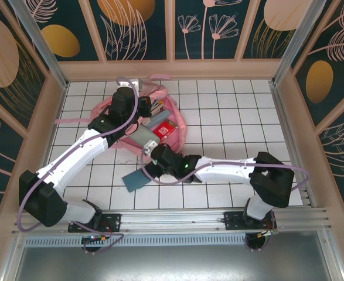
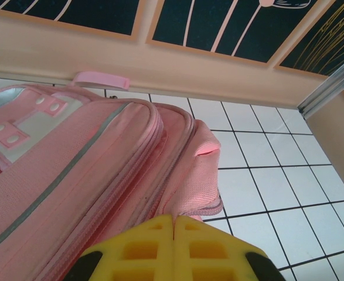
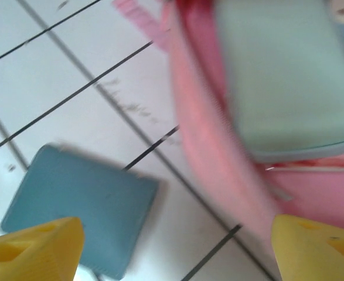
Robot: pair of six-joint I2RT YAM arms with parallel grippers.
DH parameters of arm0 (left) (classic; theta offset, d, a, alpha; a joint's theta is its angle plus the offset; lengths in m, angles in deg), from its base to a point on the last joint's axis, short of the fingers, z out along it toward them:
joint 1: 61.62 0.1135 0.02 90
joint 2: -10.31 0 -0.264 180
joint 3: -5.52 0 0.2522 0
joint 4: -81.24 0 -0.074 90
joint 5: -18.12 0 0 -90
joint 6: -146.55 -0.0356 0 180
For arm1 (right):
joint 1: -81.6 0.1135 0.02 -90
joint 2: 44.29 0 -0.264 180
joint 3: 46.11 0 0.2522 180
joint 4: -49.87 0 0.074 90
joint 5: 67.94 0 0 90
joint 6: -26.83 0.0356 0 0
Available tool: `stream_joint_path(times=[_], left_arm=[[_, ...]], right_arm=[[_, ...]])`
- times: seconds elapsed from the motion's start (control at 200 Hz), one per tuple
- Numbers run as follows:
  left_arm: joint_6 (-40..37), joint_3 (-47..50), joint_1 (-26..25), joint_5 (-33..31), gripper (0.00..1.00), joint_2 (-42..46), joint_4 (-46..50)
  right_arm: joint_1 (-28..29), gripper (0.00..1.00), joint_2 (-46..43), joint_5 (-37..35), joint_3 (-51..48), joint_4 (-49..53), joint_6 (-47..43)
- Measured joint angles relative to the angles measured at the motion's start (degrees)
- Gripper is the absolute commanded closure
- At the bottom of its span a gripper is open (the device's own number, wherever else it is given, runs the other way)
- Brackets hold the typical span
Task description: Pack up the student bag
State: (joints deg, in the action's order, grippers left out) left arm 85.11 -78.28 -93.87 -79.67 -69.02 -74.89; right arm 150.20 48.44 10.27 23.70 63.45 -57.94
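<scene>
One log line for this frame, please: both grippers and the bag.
left gripper: shut at bag edge | right gripper: open, empty, near blue pouch on table | bag: pale case in it

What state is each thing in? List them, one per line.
Bag: lying flat, open, partly packed.
Blue pouch: flat on table, outside the bag.
Mint case: lying at the bag's mouth.
Red item: inside the bag.
Left gripper: shut, holding the bag's edge.
Right gripper: open, empty, above the blue pouch.
</scene>
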Motion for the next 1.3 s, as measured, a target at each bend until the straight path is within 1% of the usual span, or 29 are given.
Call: stream_joint_path(times=[0.06,0.165,0.45,0.566,0.811,1.156,1.301], left_arm=[[0.0,0.0,0.0,-0.2,1.0,0.1,0.0],[-0.5,0.0,0.0,-0.6,1.0,0.2,0.1],[-0.9,-1.8,0.0,-1.2,1.0,0.2,2.9],[-0.8,-3.1,0.0,-1.5,1.0,-0.3,4.5],[0.7,-3.3,0.0,-1.2,1.0,-0.8,5.0],[2.2,-3.2,0.0,-0.2,1.0,-0.8,5.0],[2.2,-2.9,0.0,-0.2,1.0,-0.7,5.0]], right_arm=[[2.5,0.17,0.5,-0.9,-0.1,-0.2,0.0],[5.6,0.13,2.3,-1.9,-0.3,-1.7,-0.2],[8.4,0.07,13.3,-2.7,0.6,-5.7,-4.7],[8.7,0.04,15.3,-3.2,0.5,-7.1,-6.4],[8.7,0.01,17.4,-4.4,1.2,-11.0,-9.0],[8.1,0.01,22.7,-9.5,8.2,-11.6,-10.9],[6.9,0.01,25.4,-9.8,11.7,-11.6,-11.8]])
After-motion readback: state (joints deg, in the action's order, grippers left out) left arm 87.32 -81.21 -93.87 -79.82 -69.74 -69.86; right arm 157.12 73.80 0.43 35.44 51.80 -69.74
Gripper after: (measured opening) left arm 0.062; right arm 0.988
